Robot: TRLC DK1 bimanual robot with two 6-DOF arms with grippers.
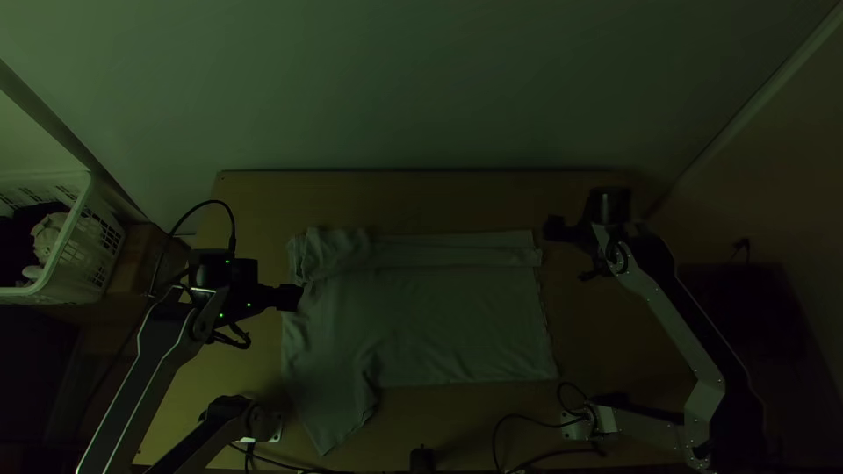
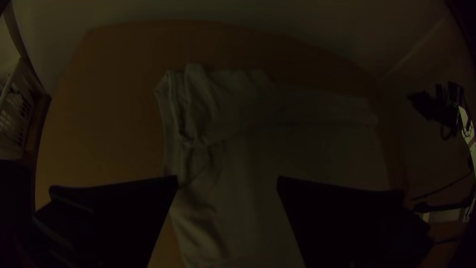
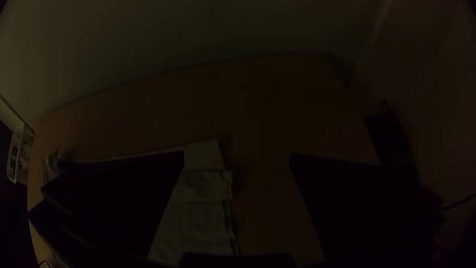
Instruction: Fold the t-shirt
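Left gripper (image 1: pixel 297 297) and right gripper (image 1: pixel 553 229) both stood with their fingers wide apart, and neither had cloth pinched between them. The left one was at the shirt's left border, left of the frame's centre; the right one stood just beside the upper right corner of the cloth. That pairing looked chosen so that each could take one end of the same fold.

The t-shirt (image 1: pixel 448 325) lay across the middle of the table (image 1: pixel 421 200), its main part fairly flat. Along its upper side ran a layered band (image 1: pixel 457 254), fairly straight towards the right but bunched at the upper left, probably because that end had more loose material in it. A flap (image 1: pixel 329 420), perhaps a sleeve, slanted out towards the lower left of the frame, beyond the lower edge of the body.

The shirt was likely spread broadside so both arms could reach it. Folding seemed only partly done: the flap wanted tucking in, and the rumpled corner needed care, since a grip there could catch just one layer and skew the fold.
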